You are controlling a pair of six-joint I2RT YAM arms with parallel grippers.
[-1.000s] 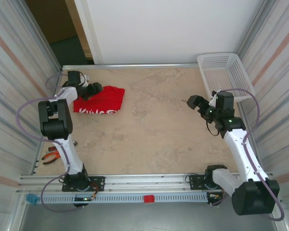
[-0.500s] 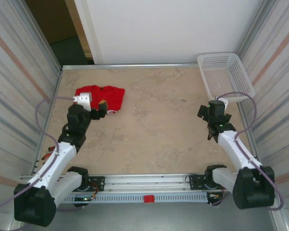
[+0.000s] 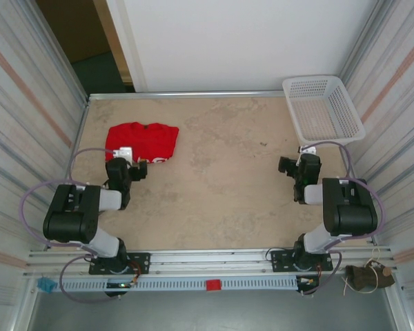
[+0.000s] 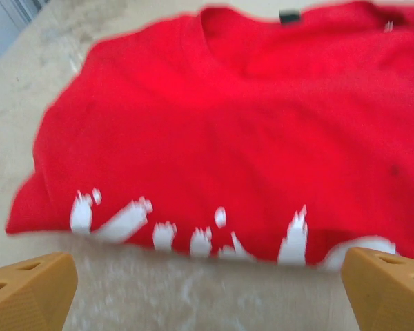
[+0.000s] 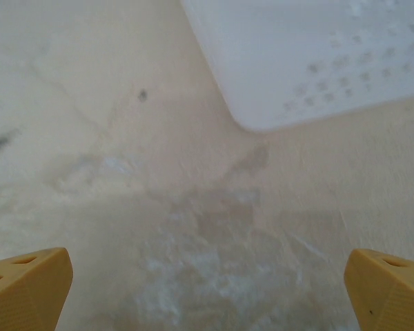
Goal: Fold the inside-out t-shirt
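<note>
The inside-out t-shirt [image 3: 142,141] lies in a folded red bundle at the back left of the table, white print along its near edge. In the left wrist view the t-shirt [image 4: 228,131] lies flat just beyond my fingertips [image 4: 29,289], its collar at the far side. My left gripper [image 3: 140,169] sits low at the shirt's near edge, open, with only bare table between its fingers. My right gripper [image 3: 284,165] rests low on the right side of the table, open and holding nothing. In its wrist view the right gripper [image 5: 207,293] hangs over bare tabletop.
A white mesh basket [image 3: 323,107] stands at the back right corner; its rounded corner [image 5: 310,62] lies just beyond my right gripper. Ribbed metal walls close in both sides. A metal rail [image 3: 207,262] runs along the near edge.
My left gripper has let go of the shirt, opened wide and drawn back toward its base. The right arm has also folded back and lowered. The shirt has stayed in place.
</note>
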